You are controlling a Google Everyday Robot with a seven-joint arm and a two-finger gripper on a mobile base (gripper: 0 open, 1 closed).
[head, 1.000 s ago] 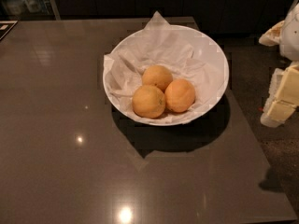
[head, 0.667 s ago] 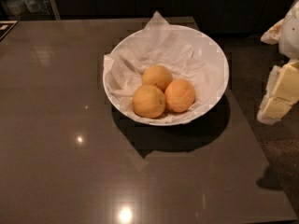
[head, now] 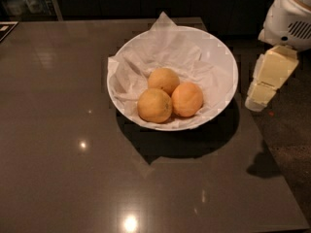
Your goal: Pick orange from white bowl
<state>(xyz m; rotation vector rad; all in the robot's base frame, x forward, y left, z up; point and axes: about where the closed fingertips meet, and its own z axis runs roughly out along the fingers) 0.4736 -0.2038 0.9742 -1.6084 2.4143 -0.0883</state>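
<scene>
The orange (head: 187, 99) is the deepest-coloured of three fruits and lies at the right of the cluster in the white bowl (head: 221, 57). The bowl is lined with crumpled white paper and stands on the dark table. Two paler, yellower fruits (head: 154, 105) (head: 164, 79) lie beside the orange and touch it. My gripper (head: 256, 102), cream-coloured under the white arm (head: 289, 18), hangs just outside the bowl's right rim, beyond the table's right edge. It is apart from the orange and holds nothing that I can see.
The dark glossy table (head: 63, 130) stretches left and front of the bowl, with light spots reflected on it. Its right edge runs close to the bowl; a speckled floor (head: 291, 144) lies beyond. Dark cabinets stand at the back.
My gripper has moved left toward the bowl's right rim, and more of the arm has come into view. The bowl and fruits have not moved.
</scene>
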